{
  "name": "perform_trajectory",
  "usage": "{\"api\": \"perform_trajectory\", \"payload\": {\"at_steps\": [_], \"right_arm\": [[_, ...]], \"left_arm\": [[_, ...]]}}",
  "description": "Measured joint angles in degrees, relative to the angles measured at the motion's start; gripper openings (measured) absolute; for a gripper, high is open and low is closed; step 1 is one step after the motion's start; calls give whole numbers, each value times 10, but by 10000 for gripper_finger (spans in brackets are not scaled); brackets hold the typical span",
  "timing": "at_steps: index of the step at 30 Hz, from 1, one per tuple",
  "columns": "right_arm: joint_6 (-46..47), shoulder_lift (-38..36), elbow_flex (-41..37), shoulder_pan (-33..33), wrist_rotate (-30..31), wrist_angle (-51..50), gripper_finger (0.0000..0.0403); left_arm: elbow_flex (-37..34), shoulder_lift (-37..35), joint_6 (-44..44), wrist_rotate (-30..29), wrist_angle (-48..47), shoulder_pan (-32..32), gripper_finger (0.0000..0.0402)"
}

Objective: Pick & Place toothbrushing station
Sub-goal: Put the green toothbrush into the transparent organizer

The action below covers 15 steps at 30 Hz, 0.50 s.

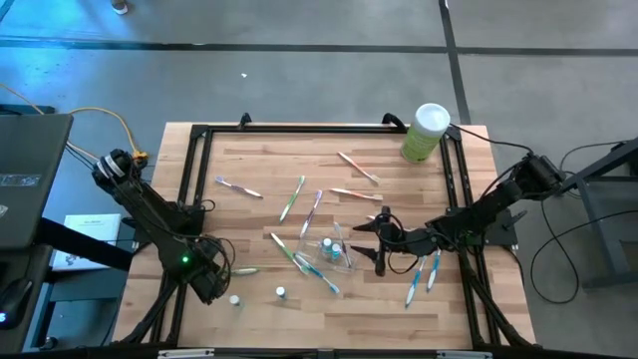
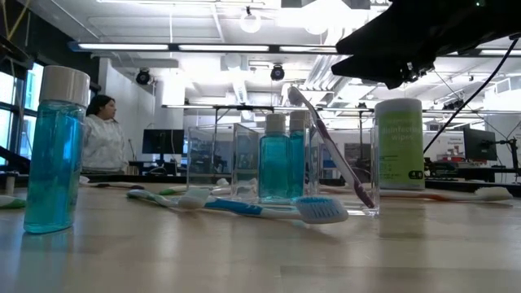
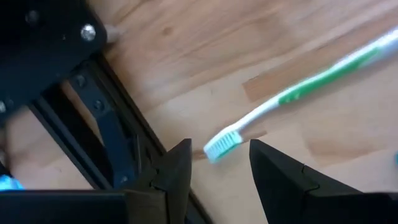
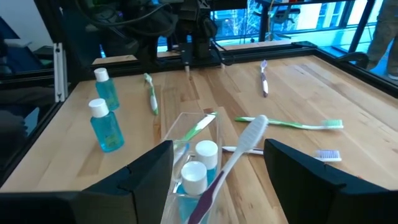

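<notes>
Clear cup [image 1: 337,251] is sitting near table centre, slightly toward 5 o'clock, holding two small blue bottles [image 4: 198,171] with white caps and one leaning toothbrush [image 4: 231,163]. Right wrist view is showing the cup's contents up close; high view only gives a faint outline there. Low view is showing the same cup [image 2: 277,167] side-on, with a blue-and-white toothbrush [image 2: 269,208] lying in front of it and a pale-green canister [image 2: 399,145] beyond.

Right gripper [image 1: 377,239] is hovering at the cup's 3 o'clock side, fingers [image 4: 146,171] part open, gripping nothing.

Left gripper [image 1: 217,282] is sitting at the table's 8 o'clock edge, released. Left wrist view is showing a green-and-white toothbrush [image 3: 292,96] with its bristle head lying just ahead of the gap between the fingers [image 3: 177,174], not clamped.

Two more blue bottles [image 1: 281,292] are standing near 7 o'clock. Loose toothbrushes are scattered around the cup; two blue ones [image 1: 423,276] are lying at 4 o'clock. The canister [image 1: 427,132] is standing at 1 o'clock. A person [image 2: 101,134] is showing in low view, far behind.
</notes>
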Motion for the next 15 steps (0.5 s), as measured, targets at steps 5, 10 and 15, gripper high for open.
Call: {"api": "perform_trajectory", "payload": {"at_steps": [5, 10, 15], "right_arm": [[-1, 0, 0, 0, -1, 0, 243], [-2, 0, 0, 0, -18, -2, 243], [-2, 0, 0, 0, -18, -5, 243]], "left_arm": [[0, 1, 22, -4, 5, 0, 154], [-2, 5, -34, -7, 4, 6, 154], [-2, 8, -46, -8, 16, 8, 154]]}}
